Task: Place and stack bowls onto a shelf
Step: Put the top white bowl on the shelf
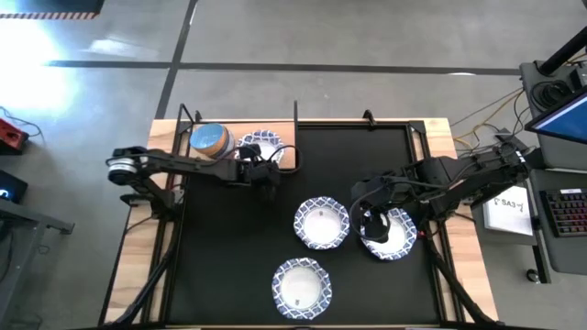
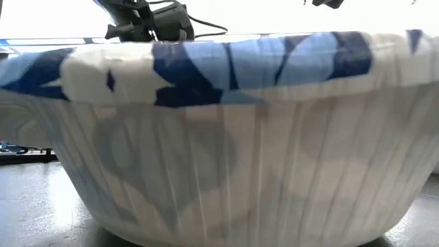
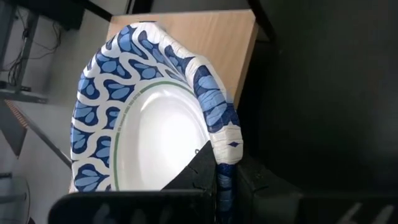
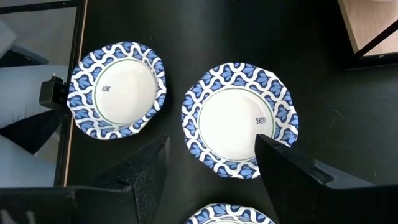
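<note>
A white bowl with a blue patterned rim is over the light-wood shelf at the far left, beside a stack of small bowls with a blue one on top. My left gripper is shut on its rim; the bowl fills the left wrist view. Three more blue-rimmed bowls rest on the black mat: middle, near and right. My right gripper hovers open over the right bowl's left rim, touching nothing. My left gripper holds the bowl by its near rim, one finger inside the bowl and one outside. The fingers come from the table's left side, pointing toward the right. The bowl is tilted over the shelf board; whether it touches the board I cannot tell.
Thin black shelf posts stand at the board's far edge. The near bowl fills the low view. In the right wrist view, the middle bowl and near bowl lie ahead of the fingers. A desk with a keyboard is right of the table.
</note>
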{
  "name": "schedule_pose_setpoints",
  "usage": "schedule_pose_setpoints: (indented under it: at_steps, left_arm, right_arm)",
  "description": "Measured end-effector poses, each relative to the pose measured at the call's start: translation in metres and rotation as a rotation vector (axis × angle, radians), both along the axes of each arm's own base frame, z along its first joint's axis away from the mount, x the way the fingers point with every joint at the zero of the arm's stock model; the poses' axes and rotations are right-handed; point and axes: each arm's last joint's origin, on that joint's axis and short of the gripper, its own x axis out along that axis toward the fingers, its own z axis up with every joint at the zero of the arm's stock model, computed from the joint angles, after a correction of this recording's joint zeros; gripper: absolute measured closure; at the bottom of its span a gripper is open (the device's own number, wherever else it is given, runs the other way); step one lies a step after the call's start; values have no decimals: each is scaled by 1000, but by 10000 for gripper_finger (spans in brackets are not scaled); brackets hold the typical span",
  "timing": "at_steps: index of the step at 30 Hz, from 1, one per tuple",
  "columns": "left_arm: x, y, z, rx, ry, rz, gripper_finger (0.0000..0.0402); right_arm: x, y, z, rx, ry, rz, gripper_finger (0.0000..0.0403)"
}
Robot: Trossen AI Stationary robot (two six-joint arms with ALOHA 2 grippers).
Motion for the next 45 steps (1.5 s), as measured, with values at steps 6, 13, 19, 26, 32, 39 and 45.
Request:
schedule_pose_setpoints:
  at_steps: [6,13,19,26,32,39,45]
  left_arm:
    - [5,1,-7,-6,1,0,386]
    - [6,7,-7,70,-12,54,331]
    - [6,8,-6,95,-15,71,281]
    - [9,9,0,126,-34,83,228]
    - [15,14,14,180,-59,95,198]
    - [19,17,22,173,-95,99,189]
    - [18,30,22,175,-108,151,189]
  right_arm:
    - [0,0,0,1,0,-2,177]
    - [0,0,0,1,1,-2,177]
    - [0,0,0,2,1,-2,177]
    - [0,0,0,1,0,-2,177]
    - [0,0,0,2,-1,-2,177]
    - [0,0,0,11,0,-13,177]
    - [0,0,0,11,0,-13,177]
